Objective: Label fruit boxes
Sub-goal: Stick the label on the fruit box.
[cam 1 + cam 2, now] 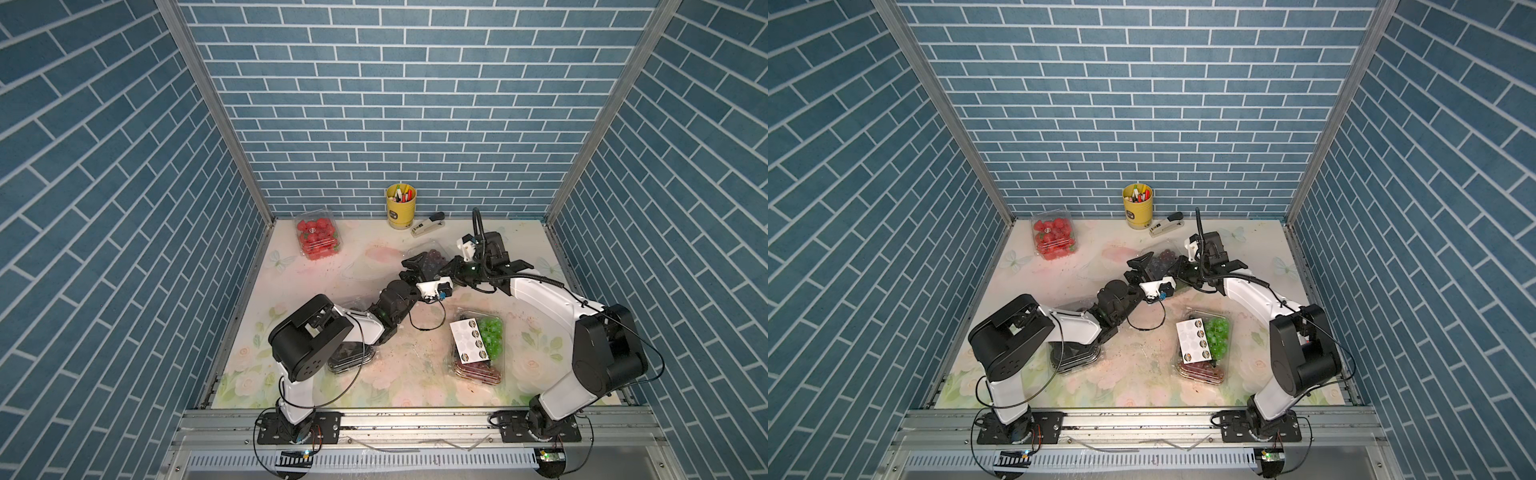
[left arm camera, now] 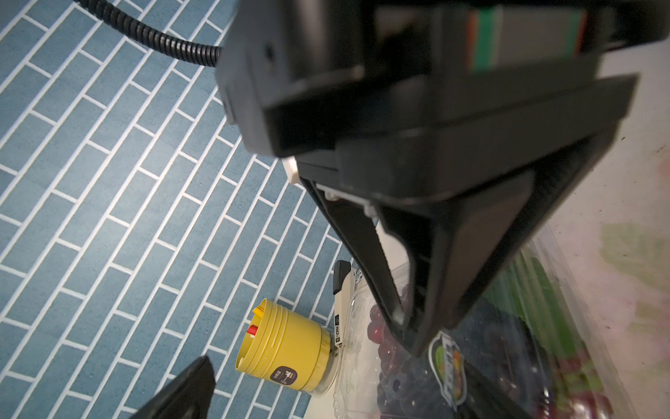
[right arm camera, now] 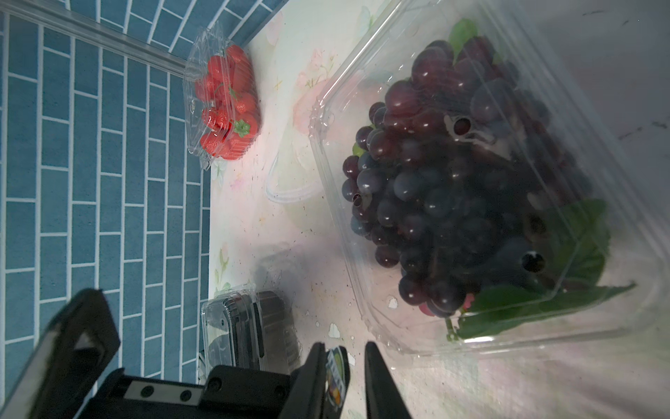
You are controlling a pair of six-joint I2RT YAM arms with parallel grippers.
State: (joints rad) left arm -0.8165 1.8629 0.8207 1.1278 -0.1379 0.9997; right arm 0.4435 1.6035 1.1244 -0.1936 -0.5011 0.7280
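Note:
The dark grape fruit box [image 1: 432,252] [image 1: 1165,254] [image 3: 471,174] lies closed at mid table. My right gripper [image 3: 344,348] [image 1: 445,267] hovers at its near edge, jaws a narrow gap apart. Wide open at the box's left corner is my left gripper [image 2: 337,370] [image 1: 414,268], gripping nothing but with a round sticker clinging to one finger. The strawberry box [image 1: 316,237] [image 3: 224,105] stands back left. The black fruit box [image 1: 349,358] [image 3: 246,326] lies under my left arm. The mixed grape box [image 1: 492,338] sits front right.
A white sticker sheet [image 1: 469,338] lies on the mixed grape box's lid. A yellow pen cup [image 1: 401,205] [image 2: 286,348] and a stapler [image 1: 428,223] stand by the back wall. Blue brick walls close in the table on three sides.

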